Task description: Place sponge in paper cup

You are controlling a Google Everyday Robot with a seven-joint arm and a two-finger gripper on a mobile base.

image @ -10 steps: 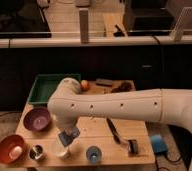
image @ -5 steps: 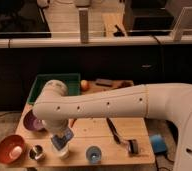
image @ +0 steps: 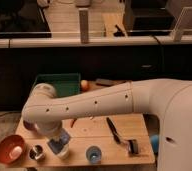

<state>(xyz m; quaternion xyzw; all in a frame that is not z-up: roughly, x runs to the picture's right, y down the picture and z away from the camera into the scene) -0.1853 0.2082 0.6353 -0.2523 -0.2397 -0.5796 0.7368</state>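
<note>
The gripper (image: 58,140) points down at the near left part of the wooden table (image: 109,150), with the sponge (image: 57,145) at its tip. The sponge shows as a small blue block turned on a slant, and whether the gripper is clamped on it or has let it go I cannot tell. Directly under the tip, touching the sponge's lower edge, stands the paper cup (image: 65,153), a small pale cylinder. The sponge sits at its mouth, but how far inside it reaches cannot be made out. Just beside the gripper, toward the picture's left, stands a shiny metal cup (image: 36,152), and farther that way is a red bowl (image: 3,149) with a pale object (image: 18,150) lying in it. On the other side of the gripper, near but apart from it, stands a round blue cup (image: 93,155). Beyond that cup a black-handled brush (image: 114,132) lies slantwise on the wood. Above the gripper the wrist rises into the bent joint of the thick white arm (image: 99,102), which stretches away across the table to the picture's right. Behind the arm, at the table's far side, sits a green tray (image: 54,80) with an orange ball (image: 84,85) just beside its right edge.
</note>
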